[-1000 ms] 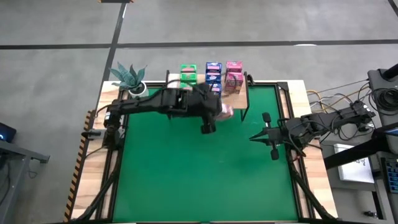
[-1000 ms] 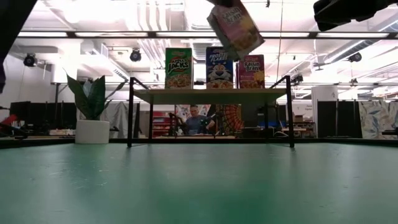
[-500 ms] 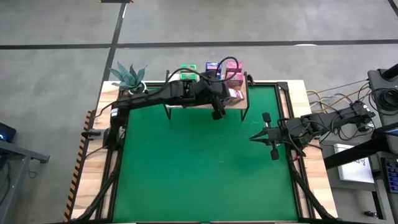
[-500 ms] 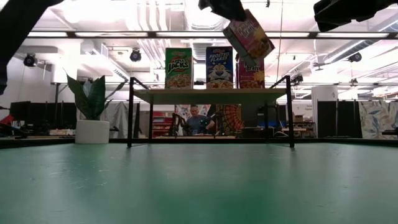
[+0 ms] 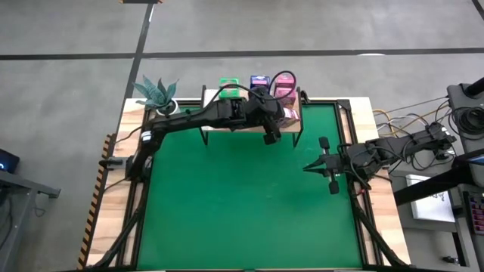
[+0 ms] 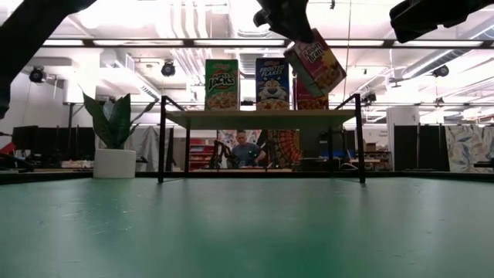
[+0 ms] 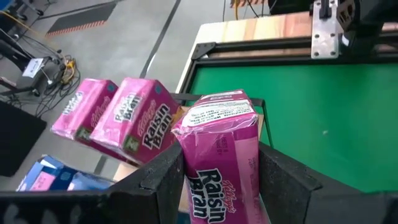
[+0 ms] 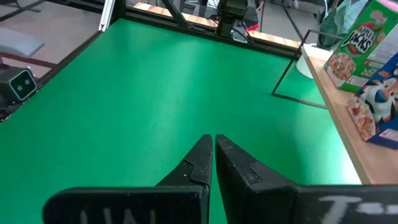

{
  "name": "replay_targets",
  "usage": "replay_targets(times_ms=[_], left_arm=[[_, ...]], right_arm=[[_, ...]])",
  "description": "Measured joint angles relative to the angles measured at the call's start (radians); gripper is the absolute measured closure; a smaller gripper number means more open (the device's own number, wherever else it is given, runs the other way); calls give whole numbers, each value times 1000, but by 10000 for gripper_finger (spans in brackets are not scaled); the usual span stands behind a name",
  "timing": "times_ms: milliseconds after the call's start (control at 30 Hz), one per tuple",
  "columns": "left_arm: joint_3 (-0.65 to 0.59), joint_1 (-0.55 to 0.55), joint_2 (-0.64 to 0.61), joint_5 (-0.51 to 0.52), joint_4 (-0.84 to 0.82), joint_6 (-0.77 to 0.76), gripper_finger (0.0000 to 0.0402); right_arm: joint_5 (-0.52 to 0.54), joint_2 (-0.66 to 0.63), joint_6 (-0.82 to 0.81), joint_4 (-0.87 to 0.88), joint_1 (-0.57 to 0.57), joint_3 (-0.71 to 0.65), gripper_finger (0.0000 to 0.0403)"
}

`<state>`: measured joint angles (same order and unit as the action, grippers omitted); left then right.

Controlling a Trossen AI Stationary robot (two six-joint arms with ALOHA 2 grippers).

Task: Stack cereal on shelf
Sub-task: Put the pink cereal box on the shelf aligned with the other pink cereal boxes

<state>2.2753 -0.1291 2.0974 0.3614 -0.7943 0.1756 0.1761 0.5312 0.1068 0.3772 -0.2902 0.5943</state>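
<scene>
My left gripper (image 5: 274, 115) holds a pink Raisin Bran cereal box (image 7: 221, 155) and hangs over the right end of the shelf (image 5: 211, 97), a light wood plank on thin black legs (image 6: 258, 117). In the low view the held box (image 6: 316, 66) hangs tilted above the plank. Green boxes (image 5: 229, 83), blue boxes (image 5: 259, 80) and two other pink boxes (image 7: 140, 121) stand on the shelf top. My right gripper (image 5: 305, 167) is shut and waits over the table's right part, holding nothing. My left gripper pinches the pink box between its two fingers (image 7: 166, 180), one on each broad face (image 7: 252, 162). A narrow side looks at the wrist camera and the end flap (image 7: 221, 109) sticks out past the fingertips. The box is lifted clear and tilted, held from above.
A potted plant (image 5: 156, 94) stands at the table's far left corner, beside the shelf. The green table top (image 5: 242, 196) spreads in front of the shelf. A person (image 6: 245, 150) sits in the room beyond the table.
My left gripper has carried the pink box toward the table's far edge and to the right, from above the green top in front of the shelf to above the shelf's right end. The box has stayed tilted in the hold and sunk closer to the boxes standing there.
</scene>
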Motion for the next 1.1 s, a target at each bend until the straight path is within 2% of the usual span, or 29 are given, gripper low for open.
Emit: replay_targets(times_ms=[667,1100], left_arm=[[0,-1,36,6,21,-9,236],[0,-4,44,6,53,-9,214]], right_arm=[[0,0,-36,3,0,-10,394],[0,0,-45,7,0,-10,394]])
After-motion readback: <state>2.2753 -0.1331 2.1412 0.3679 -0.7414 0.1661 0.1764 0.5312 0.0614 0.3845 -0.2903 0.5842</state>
